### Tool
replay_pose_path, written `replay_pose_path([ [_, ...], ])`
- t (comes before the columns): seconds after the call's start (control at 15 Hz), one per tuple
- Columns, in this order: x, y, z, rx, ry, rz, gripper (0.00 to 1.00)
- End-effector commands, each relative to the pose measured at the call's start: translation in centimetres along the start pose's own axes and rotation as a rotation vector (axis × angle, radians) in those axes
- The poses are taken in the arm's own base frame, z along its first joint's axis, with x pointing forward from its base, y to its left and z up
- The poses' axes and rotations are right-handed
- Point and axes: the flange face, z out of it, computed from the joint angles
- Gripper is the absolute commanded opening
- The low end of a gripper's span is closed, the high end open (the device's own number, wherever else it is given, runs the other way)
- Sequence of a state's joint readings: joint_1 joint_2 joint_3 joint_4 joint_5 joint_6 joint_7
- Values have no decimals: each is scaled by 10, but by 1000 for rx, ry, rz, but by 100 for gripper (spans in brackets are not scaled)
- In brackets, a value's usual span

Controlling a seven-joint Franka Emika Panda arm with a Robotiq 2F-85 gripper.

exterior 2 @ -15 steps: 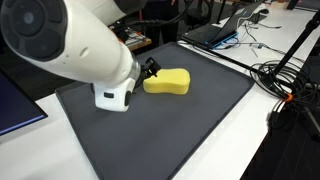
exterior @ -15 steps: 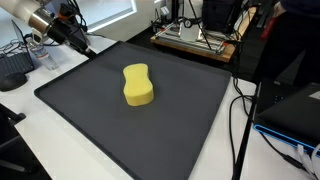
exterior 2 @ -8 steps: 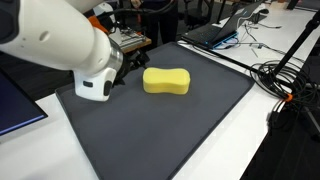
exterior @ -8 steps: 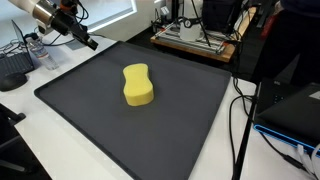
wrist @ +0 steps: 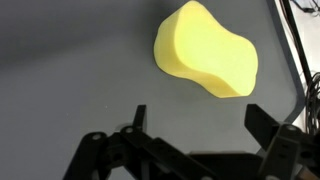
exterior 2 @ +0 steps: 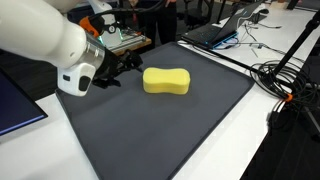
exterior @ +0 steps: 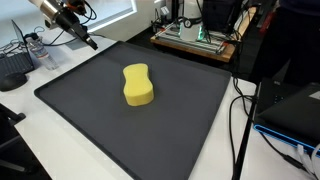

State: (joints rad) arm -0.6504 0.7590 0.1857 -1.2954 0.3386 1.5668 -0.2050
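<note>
Hand: my gripper (wrist: 195,112) hung above the mat with its two fingers (wrist: 139,118) spread wide and nothing held between them.
Sponge: yellow sponge (exterior: 138,85), narrowed at the waist, lay flat near the middle of the mat, and I was not touching it.
Gap: in the wrist view the sponge (wrist: 207,52) sat beyond my fingertips and a little to the right, with bare mat between us.
Mat: dark gray mat (exterior: 185,115) covered most of the white table (exterior: 35,140).
Position: in an exterior view my gripper (exterior: 90,43) hovered by the mat's far left corner, well apart from the sponge. In an exterior view my gripper (exterior 2: 118,70) showed to the left of the sponge (exterior 2: 166,81), fingers pointing toward it and clear of it.
Arm: my white forearm (exterior 2: 45,40) filled the near left of that view.
Surroundings: black cables (exterior 2: 285,75) trailed over the table to the right of the mat (exterior 2: 170,130), and a laptop (exterior 2: 215,32) stood past its far edge.
</note>
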Motion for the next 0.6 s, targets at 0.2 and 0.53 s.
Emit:
replay_pose_path([
  [0.2, -55, 33, 20, 96, 104, 90, 100],
  [0.53, -103, 54, 39, 135, 161, 150, 100],
])
